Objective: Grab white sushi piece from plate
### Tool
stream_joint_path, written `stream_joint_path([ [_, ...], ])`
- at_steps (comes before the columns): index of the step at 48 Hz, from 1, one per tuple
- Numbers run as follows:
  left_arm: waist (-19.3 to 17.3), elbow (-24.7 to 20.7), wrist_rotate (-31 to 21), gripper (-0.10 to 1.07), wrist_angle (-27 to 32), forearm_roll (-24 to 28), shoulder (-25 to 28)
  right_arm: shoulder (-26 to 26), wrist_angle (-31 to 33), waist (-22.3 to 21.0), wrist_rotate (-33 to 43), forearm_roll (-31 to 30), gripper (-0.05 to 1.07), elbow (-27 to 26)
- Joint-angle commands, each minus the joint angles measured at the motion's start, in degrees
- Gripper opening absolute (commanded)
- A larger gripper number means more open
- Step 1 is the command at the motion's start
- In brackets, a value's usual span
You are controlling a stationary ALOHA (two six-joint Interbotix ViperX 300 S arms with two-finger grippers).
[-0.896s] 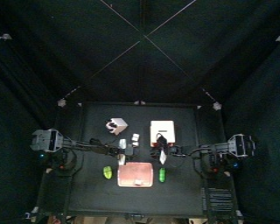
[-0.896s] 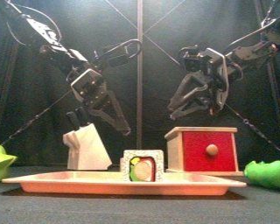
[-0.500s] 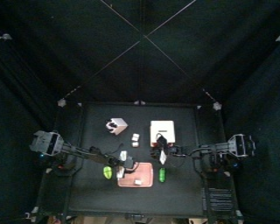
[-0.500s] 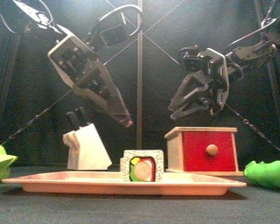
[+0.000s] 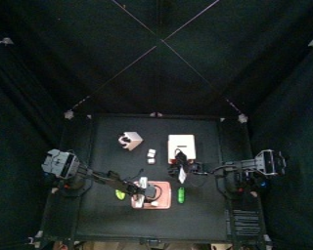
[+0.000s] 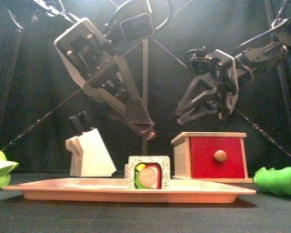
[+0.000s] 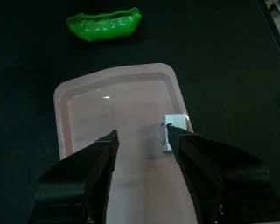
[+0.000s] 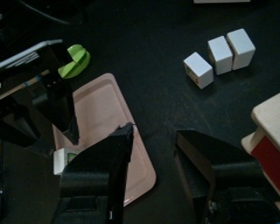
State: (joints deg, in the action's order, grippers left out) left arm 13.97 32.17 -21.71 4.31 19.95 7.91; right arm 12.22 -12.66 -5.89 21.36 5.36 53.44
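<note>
1. Above the pink plate (image 7: 116,122), the left gripper (image 7: 149,153) hangs with jaws spread wide, grasping nothing: the approach step.
2. The one white sushi piece (image 7: 173,133) sits near the plate's edge; next, I judge, descend astride it and close.
3. The right gripper (image 8: 154,149) hovers released nearby; three small white blocks (image 8: 219,57) and two green pieces (image 7: 105,23) lie off the plate.

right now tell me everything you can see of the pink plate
The pink plate is a flat, rectangular, salmon-pink tray with rounded corners and a low raised rim, smooth and slightly glossy like plastic. It lies level on the black table near the front edge. One small sushi piece, white with a green and red filling, stands on it near one edge. A green piece lies on the table beyond it, apart. The open left gripper hovers above, not touching.
</note>
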Motion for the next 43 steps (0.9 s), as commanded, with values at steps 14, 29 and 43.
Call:
stream_joint_path([
  [14, 2.2, -3.3, 0.3, 0.85, 2.1, -4.6, 1.2, 1.6, -0.2, 0.0, -0.1, 0.0, 0.75, -1.1],
  [29, 3.0, -4.2, 0.3, 0.85, 3.7, -4.7, 3.1, 1.6, -0.2, 0.0, -0.2, 0.0, 0.75, -1.1],
  [43, 3.0, -5.4, 0.3, 0.85, 6.8, -4.8, 4.7, 1.6, -0.2, 0.0, -0.2, 0.0, 0.75, -1.0],
])
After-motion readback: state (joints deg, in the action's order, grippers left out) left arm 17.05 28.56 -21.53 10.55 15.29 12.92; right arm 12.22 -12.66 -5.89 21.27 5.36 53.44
